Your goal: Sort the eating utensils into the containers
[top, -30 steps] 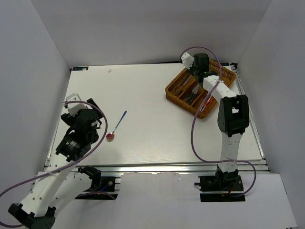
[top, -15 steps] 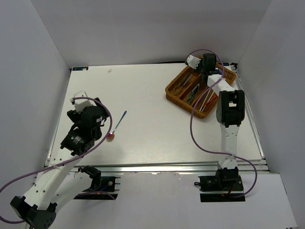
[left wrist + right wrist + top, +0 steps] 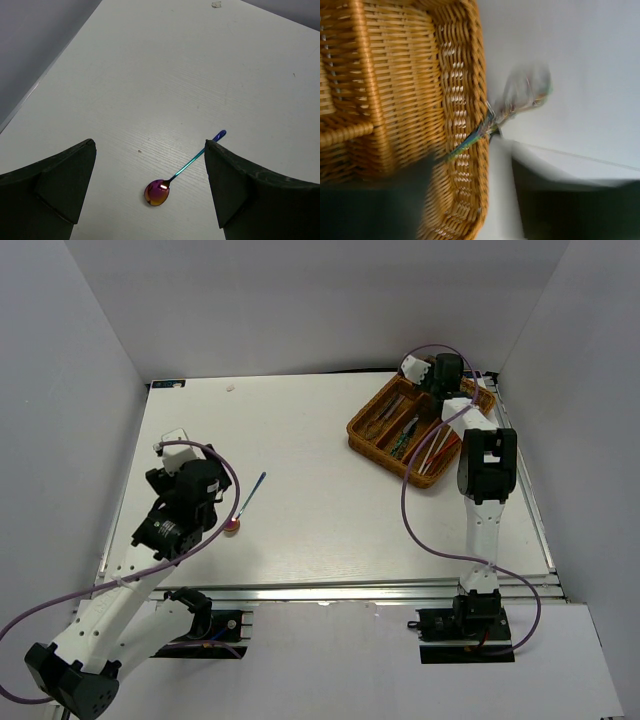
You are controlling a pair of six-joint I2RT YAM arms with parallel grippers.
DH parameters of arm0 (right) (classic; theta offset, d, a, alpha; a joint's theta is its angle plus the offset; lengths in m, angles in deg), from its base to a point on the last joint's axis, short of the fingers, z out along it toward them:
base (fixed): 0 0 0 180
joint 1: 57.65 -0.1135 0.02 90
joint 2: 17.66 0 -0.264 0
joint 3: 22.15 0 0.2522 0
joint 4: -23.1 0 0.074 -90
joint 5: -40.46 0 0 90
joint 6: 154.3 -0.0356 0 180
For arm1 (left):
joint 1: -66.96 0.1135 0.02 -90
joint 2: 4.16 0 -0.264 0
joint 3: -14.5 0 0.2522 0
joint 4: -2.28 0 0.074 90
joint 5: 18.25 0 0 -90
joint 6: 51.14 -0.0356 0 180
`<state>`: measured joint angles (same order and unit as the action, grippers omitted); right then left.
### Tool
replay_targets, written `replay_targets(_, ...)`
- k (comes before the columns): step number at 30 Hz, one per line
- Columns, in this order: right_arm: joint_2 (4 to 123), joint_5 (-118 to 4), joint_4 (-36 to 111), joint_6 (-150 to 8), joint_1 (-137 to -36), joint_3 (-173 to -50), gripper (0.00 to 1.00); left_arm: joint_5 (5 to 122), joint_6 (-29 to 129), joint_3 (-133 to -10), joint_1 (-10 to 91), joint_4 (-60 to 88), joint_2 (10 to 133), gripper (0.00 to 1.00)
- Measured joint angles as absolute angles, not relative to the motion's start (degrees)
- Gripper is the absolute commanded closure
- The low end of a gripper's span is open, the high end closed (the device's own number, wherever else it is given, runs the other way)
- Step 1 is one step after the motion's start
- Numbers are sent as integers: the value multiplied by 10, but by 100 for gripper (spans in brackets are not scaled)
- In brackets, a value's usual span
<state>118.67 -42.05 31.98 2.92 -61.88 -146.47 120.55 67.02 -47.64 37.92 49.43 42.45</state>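
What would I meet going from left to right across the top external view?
left gripper → iridescent spoon → wicker tray. The right gripper hangs over the tray's far end, so it gets no separate place in the order.

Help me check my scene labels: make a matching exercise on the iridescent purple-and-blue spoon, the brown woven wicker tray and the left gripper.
Things:
1. iridescent spoon
2. wicker tray
3. left gripper

Descriptions:
A. at the far right of the white table
B. open, holding nothing
C. lying alone on bare tabletop, left of centre

Pairs: 1-C; 2-A; 3-B
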Motion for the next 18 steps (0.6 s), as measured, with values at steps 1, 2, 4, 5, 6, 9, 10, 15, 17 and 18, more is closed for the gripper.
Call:
replay_targets(1,1187,-420,316,23,-619,-1464,11,1204,669,-476,379,494,424,2)
replay_targets(2,1187,-419,310,25,-619,-1462,11,1202,668,-476,379,494,424,2)
replay_targets(4,1186,-418,300,23,-619,-1456,11,1197,666,-476,379,494,425,2)
replay_targets(5,1186,-418,297,21,-620,-1451,11,1193,665,-476,379,494,426,2)
replay_targets(6,1184,-418,295,17,-620,-1447,11,1191,663,-476,379,493,427,2)
replay_targets(9,1174,-415,294,-13,-621,-1438,11,1183,660,-476,379,488,434,2)
replay_targets(10,1168,-410,295,-29,-622,-1438,11,1179,658,-476,379,486,438,2)
replay_targets(15,1098,-354,307,-137,-635,-1438,11,1149,653,-476,379,476,464,2)
replay_targets(17,1051,-301,338,-220,-651,-1445,11,1126,651,-478,380,473,485,2)
replay_targets(18,1031,-290,365,-268,-660,-1456,11,1113,648,-481,380,474,501,2)
